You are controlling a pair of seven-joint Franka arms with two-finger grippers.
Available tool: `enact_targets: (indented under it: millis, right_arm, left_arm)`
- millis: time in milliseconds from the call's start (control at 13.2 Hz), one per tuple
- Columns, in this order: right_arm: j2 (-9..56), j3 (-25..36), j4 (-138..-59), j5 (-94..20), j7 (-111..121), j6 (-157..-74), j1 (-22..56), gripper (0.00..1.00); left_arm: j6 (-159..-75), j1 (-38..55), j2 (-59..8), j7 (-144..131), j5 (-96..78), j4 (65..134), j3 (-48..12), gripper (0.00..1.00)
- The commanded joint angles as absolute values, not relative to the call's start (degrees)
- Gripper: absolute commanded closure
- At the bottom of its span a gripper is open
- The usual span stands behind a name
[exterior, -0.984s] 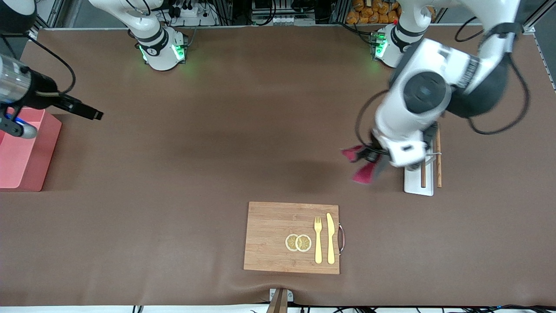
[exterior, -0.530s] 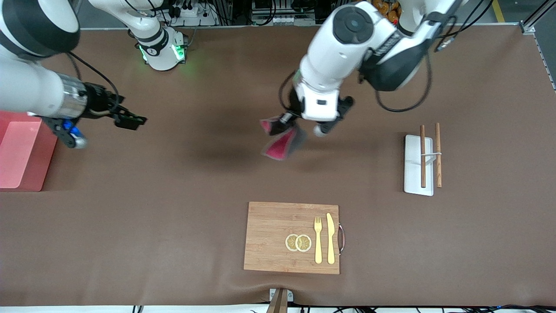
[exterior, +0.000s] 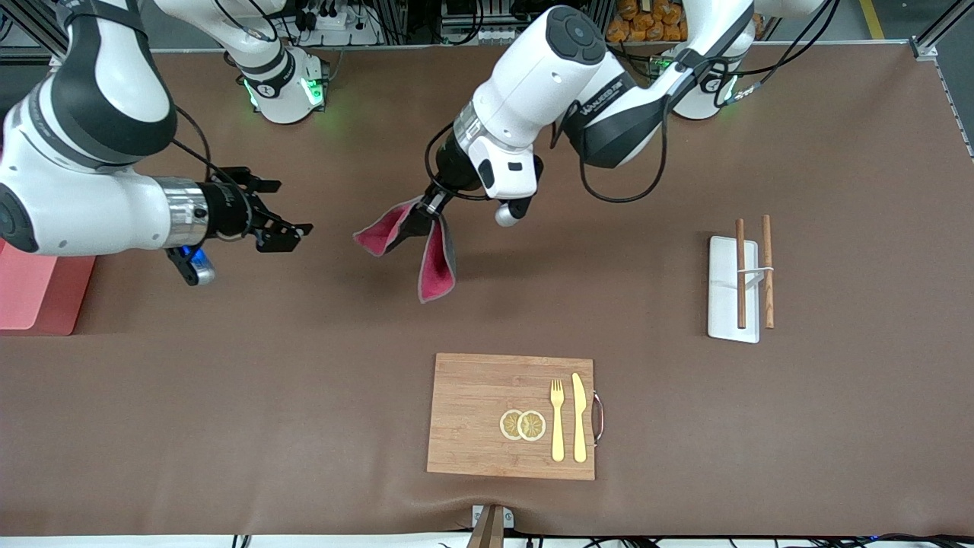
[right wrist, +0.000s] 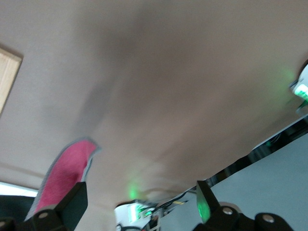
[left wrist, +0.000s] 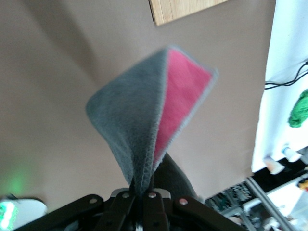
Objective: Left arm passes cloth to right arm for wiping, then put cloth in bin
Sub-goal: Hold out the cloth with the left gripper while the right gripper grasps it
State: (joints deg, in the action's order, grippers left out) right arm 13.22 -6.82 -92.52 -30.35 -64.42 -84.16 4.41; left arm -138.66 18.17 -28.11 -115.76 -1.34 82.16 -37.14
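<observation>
Carrying the cloth (exterior: 426,247) in my left pincer (exterior: 431,207), pressed tight on one corner of it, I have swung away from the white tray (exterior: 732,289) and its two wooden sticks (exterior: 753,270) at my left arm's end of the bench (exterior: 228,396) and now hang over the middle of the brown bench. My right pincer (exterior: 283,232) has come out from over the pink bin (exterior: 34,285) at the other end and now points at the cloth with its fingers spread wide, near it but not touching. I judge the handover is next, and wiping and binning are not yet done. The cloth droops in two soft flaps, fuzzy charcoal-grey on one face and crimson on the other, with a pale stitched edge; it should fold and sag when gripped. The bin is smooth plastic with sloping walls. Nearer the front camera lies a bamboo cutting board (exterior: 472,415), flat and grained, holding two lemon slices (exterior: 523,425) and a yellow fork (exterior: 557,418) and knife (exterior: 579,417).
</observation>
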Motion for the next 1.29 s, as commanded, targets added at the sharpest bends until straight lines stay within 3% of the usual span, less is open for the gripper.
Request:
enact_targets:
  millis: [0,530,681,908,1060,1211]
  right_arm:
    - [13.18,-10.7,-91.5,-32.96,-71.35,-87.52,5.72,0.0]
    - [15.55,-18.63,-91.67,-32.78,-82.26,-100.8,6.06,0.0]
    - [17.04,-18.63,-91.67,-32.87,-81.39,-100.99,5.54,0.42]
    - [17.93,-18.63,-91.58,-32.34,-81.12,-101.07,5.89,0.71]
    - [18.19,-18.72,-91.5,-32.52,-81.04,-101.16,5.54,1.0]
    - [18.28,-18.72,-91.49,-32.61,-81.04,-100.9,5.28,1.0]
  left_arm:
    - [-140.8,19.68,-28.83,-118.65,-2.02,80.68,-36.91,1.0]
    - [-142.21,20.92,-28.92,-118.65,-1.76,80.86,-36.65,1.0]
    - [-142.21,20.92,-28.92,-118.56,-1.76,80.95,-36.65,1.0]
    - [-142.21,20.92,-28.92,-118.56,-1.67,80.95,-36.56,1.0]
    - [-142.21,20.92,-28.92,-118.56,-1.67,80.95,-36.56,1.0]
    - [-142.21,20.83,-28.92,-118.48,-1.67,80.95,-36.56,1.0]
